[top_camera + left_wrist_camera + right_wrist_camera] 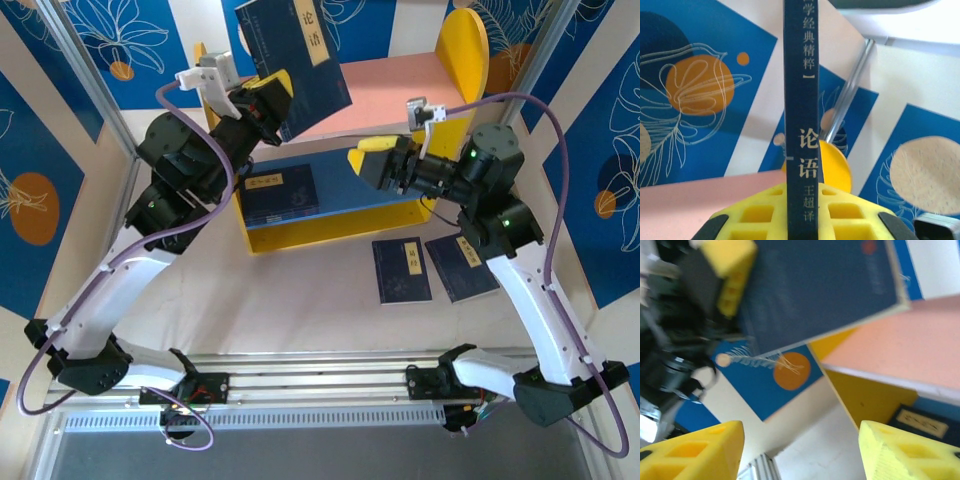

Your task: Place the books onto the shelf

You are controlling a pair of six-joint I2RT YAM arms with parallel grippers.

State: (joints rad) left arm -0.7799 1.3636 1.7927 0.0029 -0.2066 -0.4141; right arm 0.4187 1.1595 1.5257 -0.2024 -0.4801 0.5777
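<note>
Both arms share one build: smooth white link shells joined by black cylindrical joint housings. The left arm (110, 278) and the right arm (535, 308) each end in a black base block. A purple left cable (22, 380) runs along one arm, and a purple right cable (566, 170) along the other. Small green lights (507, 222) glow on the right arm's dark joints. Each wrist carries a white camera bracket (212, 72). The left fingers (860, 210) and right fingers (900, 450) are bright yellow, the left ones moulded with square recesses.
</note>
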